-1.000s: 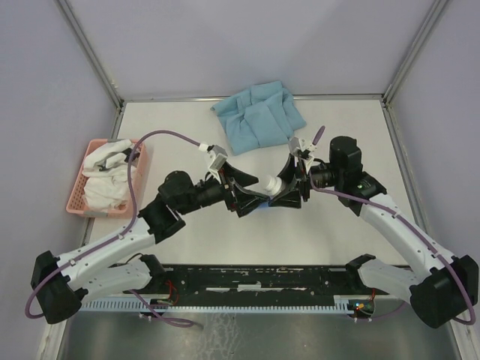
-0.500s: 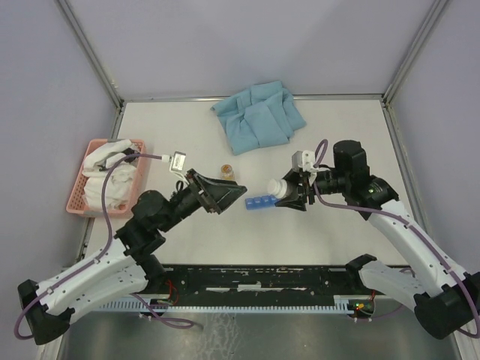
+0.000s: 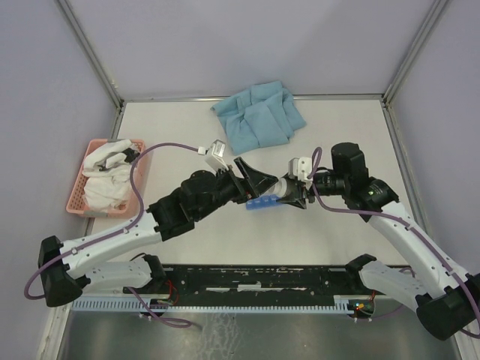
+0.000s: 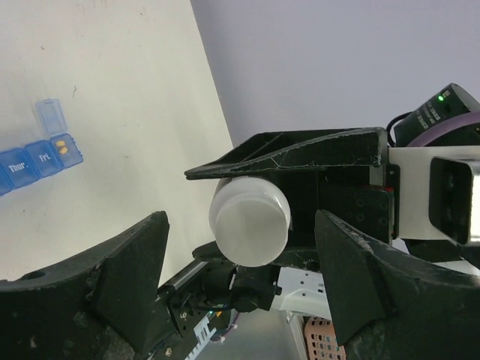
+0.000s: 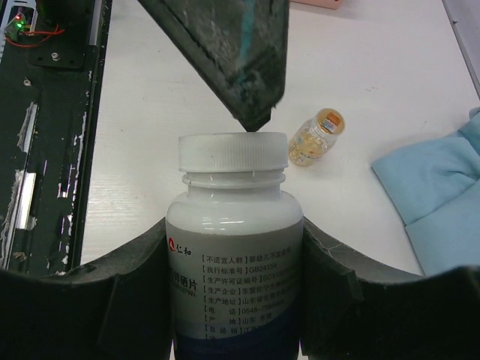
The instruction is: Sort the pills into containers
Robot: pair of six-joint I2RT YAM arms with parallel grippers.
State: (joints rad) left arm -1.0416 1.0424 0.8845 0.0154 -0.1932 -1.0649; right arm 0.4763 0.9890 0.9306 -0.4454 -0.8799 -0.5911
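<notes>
While the right gripper (image 5: pixel 234 247) hugs the white plastic bottle (image 5: pixel 232 217) between its jaws, the left gripper (image 4: pixel 240 221) holds its jaws wide by the white cap (image 4: pixel 250 220). The bright-blue plastic pill strip (image 4: pixel 34 161) lies below both, one lid up.

Light is bright, even and diffuse from overhead. The white tabletop (image 3: pixel 345 135) shows no burnt-out patches, and only faint, soft-edged shadows lie beneath the two arms. The brushed-metal strip along the near edge (image 3: pixel 225 337) carries a dull sheen.

- **Overhead view:** sharp, with the frame posts splaying outward toward the corners.
- **Left wrist view:** the left gripper (image 4: pixel 241 225) reads near-black, its fingers (image 4: pixel 112 277) underexposed and soft. The white screw cap (image 4: pixel 250 221) is crisp. Lettering on the bright-blue pill-organiser strip (image 4: pixel 30 161) is readable.
- **Right wrist view:** the label on the white plastic medicine bottle (image 5: pixel 234 255) is legible, blurring toward the bottom edge. Small highlights sit on the small clear vial of yellow capsules (image 5: pixel 315 139).
</notes>
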